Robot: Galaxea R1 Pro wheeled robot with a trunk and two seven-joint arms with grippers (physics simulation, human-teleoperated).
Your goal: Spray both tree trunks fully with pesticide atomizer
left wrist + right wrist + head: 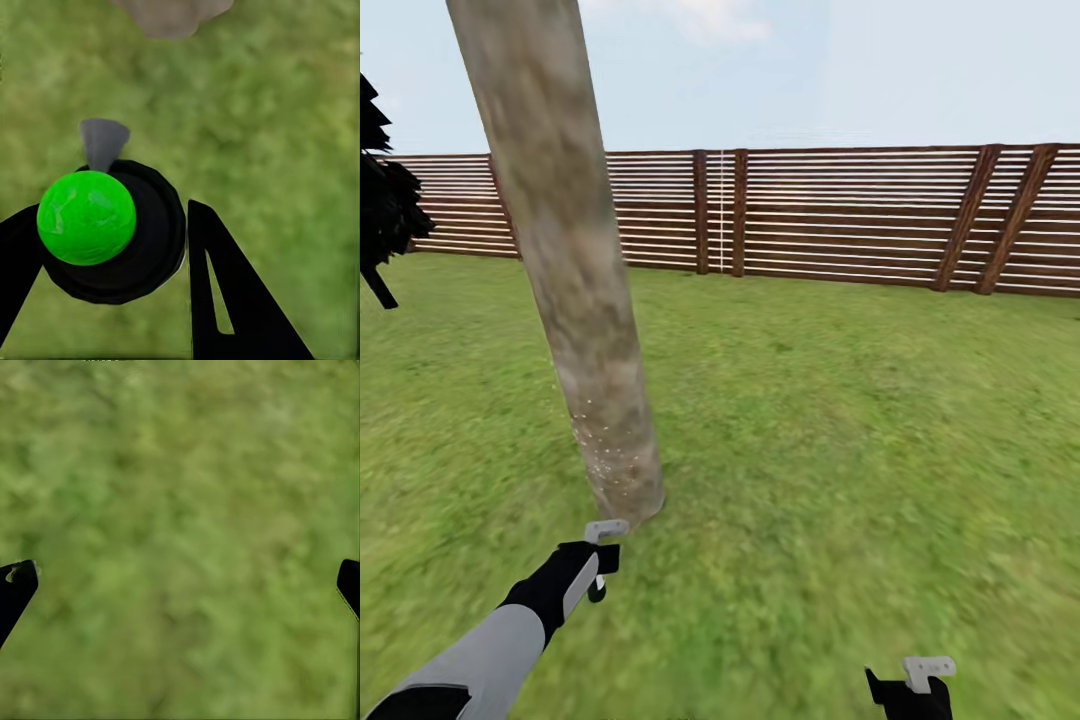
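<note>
Head view: a slatted brown fence (830, 215) closes off the far side of the grass (840, 420), and a black tree (385, 205) stands at the left edge. The thick grey-brown trunk (565, 250) rises just ahead of the left arm, leaning slightly left toward its top; white specks (600, 440) dot its lower part. The left gripper (600, 560) hangs just short of the trunk's base, pointing down. The right gripper (915, 685) sits low at the bottom edge, well apart from the trunk.

Left wrist view: the left gripper (120, 240) is clamped on the atomizer (112, 229) — a black round body with a bright green ball on top, held between the two black fingers (225, 292). Its grey nozzle (103, 142) points toward the trunk base (171, 15), near but apart from it.

Right wrist view: the right fingertips (16, 585) stand wide apart at either side, with blurry grass (180, 540) between them
</note>
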